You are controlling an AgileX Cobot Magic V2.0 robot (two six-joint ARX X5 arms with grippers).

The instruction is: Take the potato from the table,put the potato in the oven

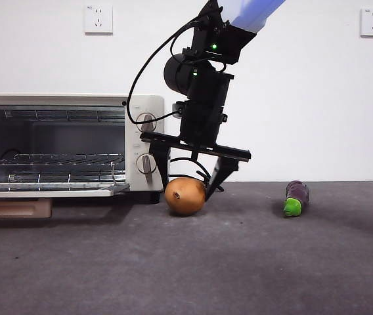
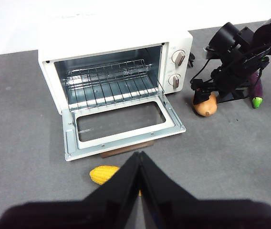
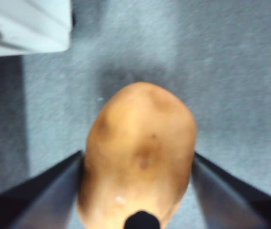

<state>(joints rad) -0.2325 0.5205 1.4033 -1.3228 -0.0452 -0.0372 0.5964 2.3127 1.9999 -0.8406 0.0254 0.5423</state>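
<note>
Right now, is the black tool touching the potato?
Yes. In the right wrist view the right tool has a jaw close on each side of the potato, and the front view shows a jaw touching it.

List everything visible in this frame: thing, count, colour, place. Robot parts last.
potato: one, orange-tan, on the table beside the oven's knob side.
oven: one, cream-white, door open, wire rack inside.
eggplant: one, purple with green cap, lying beyond the potato from the oven.
corn: one, yellow, before the open door.
table: one, dark grey.
wall sockets: two, white.
right claw: black, open, straddling the potato.
left claw: black, shut, waiting.
</note>
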